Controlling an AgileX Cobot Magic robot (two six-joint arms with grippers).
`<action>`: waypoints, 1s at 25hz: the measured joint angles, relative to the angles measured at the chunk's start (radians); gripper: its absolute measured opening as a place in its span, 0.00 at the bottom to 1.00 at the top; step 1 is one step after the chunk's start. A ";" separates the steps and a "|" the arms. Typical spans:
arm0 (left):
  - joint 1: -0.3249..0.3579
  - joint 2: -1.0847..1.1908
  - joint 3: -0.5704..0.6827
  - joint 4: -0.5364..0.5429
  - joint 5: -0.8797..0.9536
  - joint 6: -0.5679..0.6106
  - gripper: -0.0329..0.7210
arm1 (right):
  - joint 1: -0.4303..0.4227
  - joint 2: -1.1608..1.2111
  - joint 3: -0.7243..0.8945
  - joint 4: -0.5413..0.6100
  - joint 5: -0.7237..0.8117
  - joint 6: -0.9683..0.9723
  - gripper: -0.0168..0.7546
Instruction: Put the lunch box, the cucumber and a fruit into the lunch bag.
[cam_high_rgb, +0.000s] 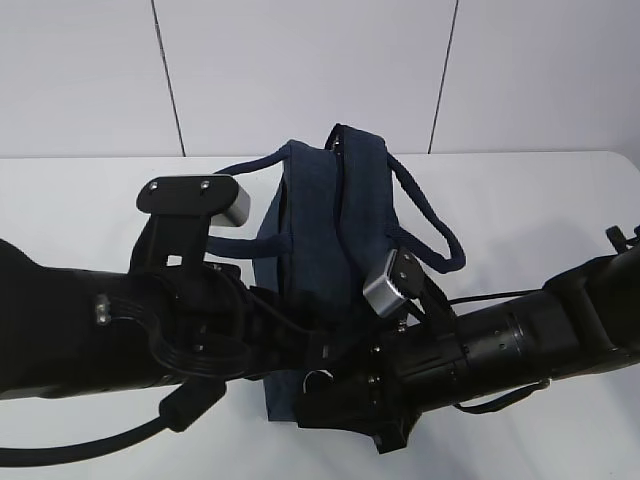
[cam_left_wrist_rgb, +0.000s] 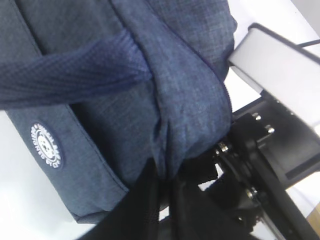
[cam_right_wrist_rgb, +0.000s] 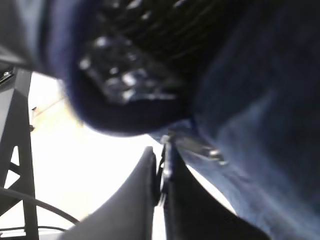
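The dark navy lunch bag stands in the middle of the white table, its two loop handles hanging to either side. Both arms meet at its near end. My left gripper is shut on a fold of the bag's fabric at that end's top corner. My right gripper is closing on the silver ring zip pull, with the bag's cloth close above it. In the exterior view the arms' bodies hide both sets of jaws. The lunch box, the cucumber and the fruit are out of view.
The white table runs back to a pale panelled wall. The right arm's black wrist hardware sits close beside my left gripper. A bag handle drapes across the bag's side above a round white logo patch.
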 joint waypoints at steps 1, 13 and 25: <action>0.000 0.000 0.000 0.000 0.000 0.000 0.05 | 0.000 0.000 0.000 0.000 -0.002 0.000 0.30; 0.000 0.000 0.000 0.000 0.006 0.000 0.05 | 0.000 0.000 0.000 0.006 -0.007 0.000 0.00; 0.000 0.000 0.000 0.000 0.006 0.000 0.05 | 0.000 0.000 -0.002 0.006 -0.004 0.000 0.12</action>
